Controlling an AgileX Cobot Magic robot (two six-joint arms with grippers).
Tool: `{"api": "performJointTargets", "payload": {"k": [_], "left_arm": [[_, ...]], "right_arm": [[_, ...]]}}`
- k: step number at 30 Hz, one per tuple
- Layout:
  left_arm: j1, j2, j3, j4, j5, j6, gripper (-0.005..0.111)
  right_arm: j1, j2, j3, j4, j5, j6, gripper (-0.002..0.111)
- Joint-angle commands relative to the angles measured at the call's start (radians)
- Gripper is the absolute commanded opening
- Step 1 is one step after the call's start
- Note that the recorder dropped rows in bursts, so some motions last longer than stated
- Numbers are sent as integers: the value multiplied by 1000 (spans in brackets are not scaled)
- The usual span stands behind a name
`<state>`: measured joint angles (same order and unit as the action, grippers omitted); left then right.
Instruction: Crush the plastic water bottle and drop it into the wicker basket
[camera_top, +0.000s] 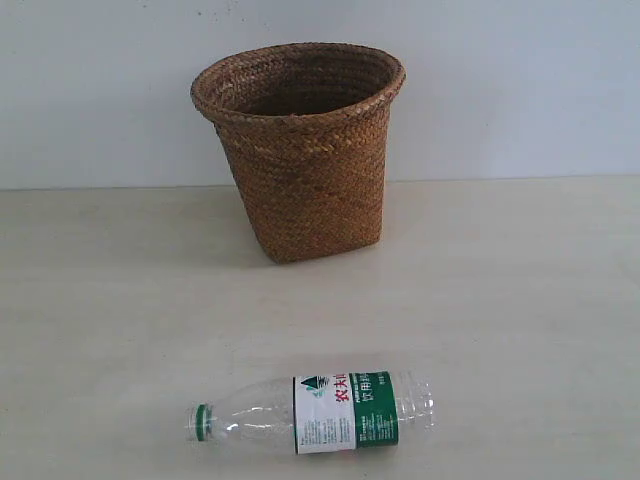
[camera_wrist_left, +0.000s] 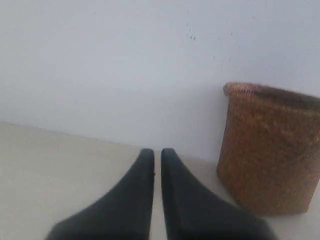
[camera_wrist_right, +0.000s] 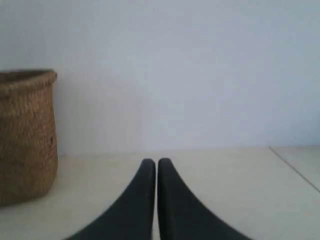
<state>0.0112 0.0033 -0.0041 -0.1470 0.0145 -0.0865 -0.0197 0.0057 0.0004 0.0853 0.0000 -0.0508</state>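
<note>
Left gripper (camera_wrist_left: 157, 152): two black fingers (camera_wrist_left: 132, 200) pressed nearly together, only a thin slit between the tips. Nothing between them. Tips high over the pale table (camera_wrist_left: 60, 170), clearly not touching it.

Out from the left tips: bare tabletop straight ahead, then the white wall (camera_wrist_left: 110, 65). The wicker basket (camera_wrist_left: 270, 150) stands ahead and off to one side, upright, near the wall, well apart from the fingers. Rolled rim visible, weave blurred.

Right gripper (camera_wrist_right: 156, 162): same black fingers (camera_wrist_right: 132, 205), tips pressed together, slit barely visible. Holding nothing. High over the table.

Out from the right tips: open table ahead, wall behind. The wicker basket (camera_wrist_right: 25, 135) is ahead and off to the side, upright, well apart from the tips. A faint seam line (camera_wrist_right: 295, 170) crosses the table on the far side from the basket.

Exterior view: the wicker basket (camera_top: 305, 170) stands upright toward the back of the table (camera_top: 520, 300), close to the wall, wide round rim up, narrower base down.

The plastic water bottle (camera_top: 320, 410) lies on its side on the table, on the camera side of the basket and well apart from it. Green cap (camera_top: 203, 423) points to the left of that view. Green-and-white label (camera_top: 345, 412) with red characters faces up. Body looks round and uncrushed. Neither gripper shows in this view, so the bottle's place relative to the fingertips cannot be told.
</note>
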Motion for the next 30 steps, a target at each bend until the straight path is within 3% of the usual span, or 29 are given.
{"api": "performJointTargets", "payload": {"k": [1,7,16,23,30], "left_arm": [[2,-3,4,-41,-145,-156,4],[2,-3,4,-36,-317,-187,4],[2,166,-186,21,-326,-220,4],[2,473,-402,128,-261,-220,4],[2,737,-597,262,-95,-220,4]], "right_arm": [[0,-6,0,12,-191,82,0],[0,-6,0,12,-289,192,0],[0,149,-240,6,-253,192,0],[0,411,-454,-11,-198,137,0],[0,665,-616,-16,-167,87,0]]}}
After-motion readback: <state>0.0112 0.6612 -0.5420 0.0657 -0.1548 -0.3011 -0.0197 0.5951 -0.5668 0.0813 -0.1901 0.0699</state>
